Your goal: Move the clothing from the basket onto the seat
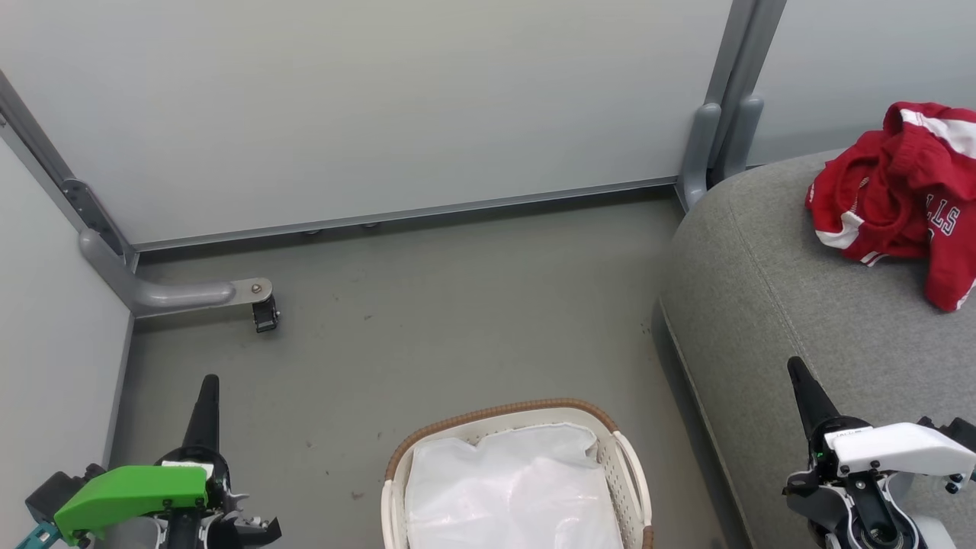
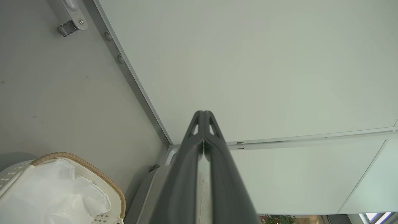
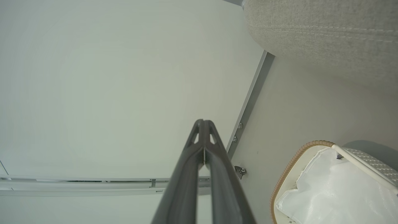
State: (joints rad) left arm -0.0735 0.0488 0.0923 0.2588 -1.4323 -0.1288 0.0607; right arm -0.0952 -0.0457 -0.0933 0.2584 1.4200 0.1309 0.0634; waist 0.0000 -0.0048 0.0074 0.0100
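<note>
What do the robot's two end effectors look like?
Both have two long, dark, tapering fingers with triangular openings near the tips. The left end effector has a bright green wrist cover; the right end effector has a white wrist cover.

Left claw [image 1: 207,387]: two long black fingers tapering to a narrow point.
Left wrist cover [image 1: 130,492]: bright green moulded shell with small dark screws along its lower edge.
Teal fitting [image 1: 32,534]: small teal piece just behind the green shell.
Right claw [image 1: 797,367]: the same black tapering form.
Right wrist cover [image 1: 903,446]: white moulded shell with dark screws; its printed mark is too small to read.
Right wrist joint [image 1: 869,522]: round grey and black housing.
Fingertips [image 2: 196,126]: dark grey, each with a triangular cut-out near the tip.
</note>
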